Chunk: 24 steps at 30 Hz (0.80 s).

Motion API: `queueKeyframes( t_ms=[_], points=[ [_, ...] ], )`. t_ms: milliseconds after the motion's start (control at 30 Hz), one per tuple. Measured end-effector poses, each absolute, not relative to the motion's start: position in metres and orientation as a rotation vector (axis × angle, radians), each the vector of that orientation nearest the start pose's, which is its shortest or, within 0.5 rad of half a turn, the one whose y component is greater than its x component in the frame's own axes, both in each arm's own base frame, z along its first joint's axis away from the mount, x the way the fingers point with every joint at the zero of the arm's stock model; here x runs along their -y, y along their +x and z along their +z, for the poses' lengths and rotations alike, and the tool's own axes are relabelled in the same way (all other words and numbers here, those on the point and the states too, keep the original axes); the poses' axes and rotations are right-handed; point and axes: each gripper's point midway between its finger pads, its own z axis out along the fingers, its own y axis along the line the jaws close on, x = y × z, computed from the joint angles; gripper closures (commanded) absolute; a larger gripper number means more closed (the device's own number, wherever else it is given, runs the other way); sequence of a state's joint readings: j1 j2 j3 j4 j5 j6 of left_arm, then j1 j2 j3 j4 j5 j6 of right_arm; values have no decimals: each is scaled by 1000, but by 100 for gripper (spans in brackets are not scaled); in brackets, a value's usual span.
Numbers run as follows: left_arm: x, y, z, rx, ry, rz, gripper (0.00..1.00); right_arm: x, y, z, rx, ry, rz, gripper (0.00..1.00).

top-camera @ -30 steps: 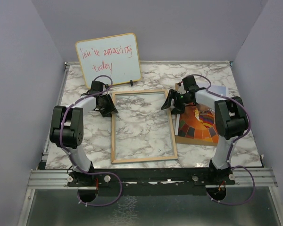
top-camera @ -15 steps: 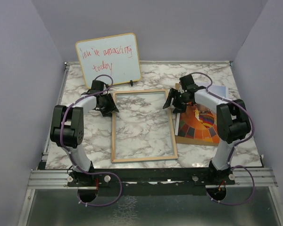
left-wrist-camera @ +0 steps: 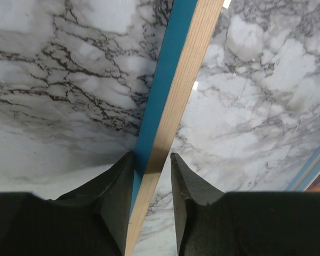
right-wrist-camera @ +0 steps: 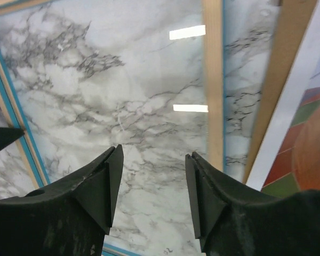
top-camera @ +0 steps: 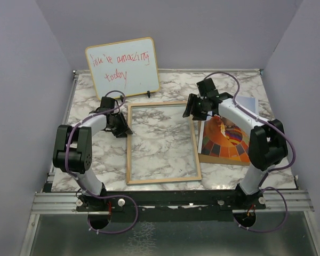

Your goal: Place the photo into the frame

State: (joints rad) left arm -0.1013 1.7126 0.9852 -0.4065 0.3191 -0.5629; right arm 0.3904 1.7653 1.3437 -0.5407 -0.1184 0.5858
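Fingers (left-wrist-camera: 116,192) of the left gripper (left-wrist-camera: 152,162) are closing on the left rail of the frame (top-camera: 129,149), with the blue side near 1 tip and the light wood facing the other. That frame is lying flat on the marble table (top-camera: 82,96), the veining showing through it. Just to its right, the photo (top-camera: 229,140) is resting on a brown backing board (top-camera: 224,159). A whiteboard (top-camera: 122,66) is leaning at the back, and 3 plain lilac walls (top-camera: 21,106) are closing in the table. The right arm (top-camera: 240,117) is covering the photo's far end, and the whiteboard's red handwriting is proving hard to read. The right gripper (right-wrist-camera: 153,160) is hovering inside the frame near its far right corner, its 2 fingers (right-wrist-camera: 102,186) spread with nothing between them.
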Motion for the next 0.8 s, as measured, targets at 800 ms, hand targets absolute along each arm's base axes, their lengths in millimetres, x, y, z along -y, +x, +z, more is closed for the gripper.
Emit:
queueKeyframes(
  t_ms=[800],
  points=[
    [124,338,43,-2636,-642,-766,33,-388,301,102,-2732,-259,660,47]
  ],
)
